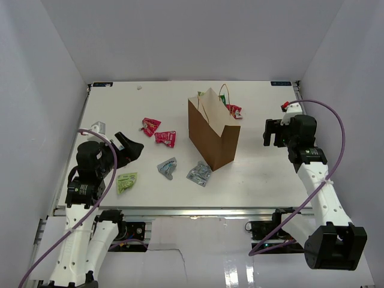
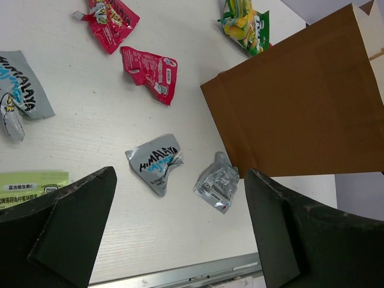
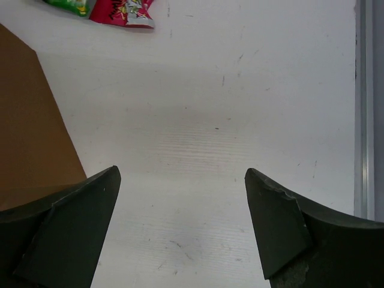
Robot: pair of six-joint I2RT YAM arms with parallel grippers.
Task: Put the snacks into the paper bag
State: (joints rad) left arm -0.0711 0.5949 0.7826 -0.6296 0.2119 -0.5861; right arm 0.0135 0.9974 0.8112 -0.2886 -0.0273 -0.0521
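The brown paper bag stands upright and open in the middle of the table. Two red-pink snacks lie to its left. Two silvery snacks lie in front of it. A lime green snack lies by my left arm. My left gripper is open and empty above the table, left of the snacks. In the left wrist view the silvery snacks show between its jaws, apart from them. My right gripper is open and empty to the right of the bag, over bare table.
Another silvery packet lies at the far left near my left arm. A red packet and a yellow-green one lie behind the bag. White walls enclose the table; a metal rail runs along its near edge.
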